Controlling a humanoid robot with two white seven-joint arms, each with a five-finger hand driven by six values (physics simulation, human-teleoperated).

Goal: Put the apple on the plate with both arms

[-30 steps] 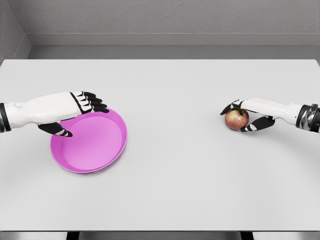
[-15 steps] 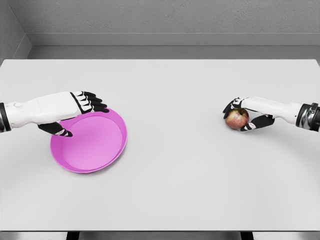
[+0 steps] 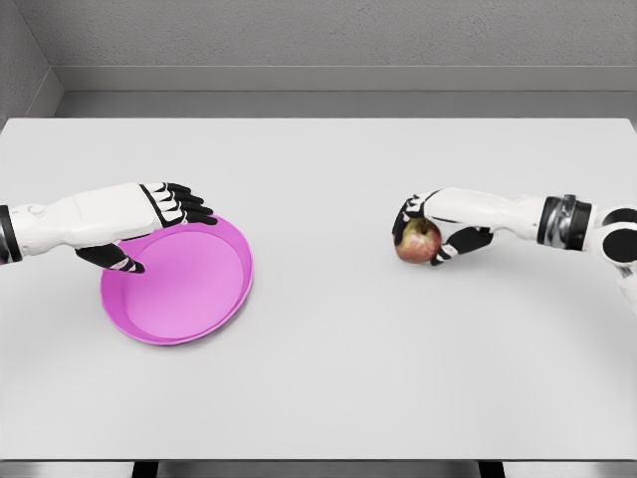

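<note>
The apple (image 3: 418, 242) is in the right hand (image 3: 435, 225), not on the plate (image 3: 189, 299), so the grasp looks done and the carry and the placing are left. Apple and plate are well apart: the apple sits right of the table's (image 3: 328, 378) middle, at about 3 o'clock from the plate, with bare tabletop between them. Whether it is lifted clear of the table or just resting on it cannot be told from this view.

The right arm comes in from the right edge, stretched nearly level toward 9 o'clock, the hand arched over the apple with fingers wrapped across its top and far side and the thumb under its near side.

The left hand (image 3: 149, 214) is at the plate's 11 o'clock rim, palm down, fingers curled over the far edge and thumb reaching over the far-left rim. It is not pinching the rim: thumb and fingers are wide apart.
</note>
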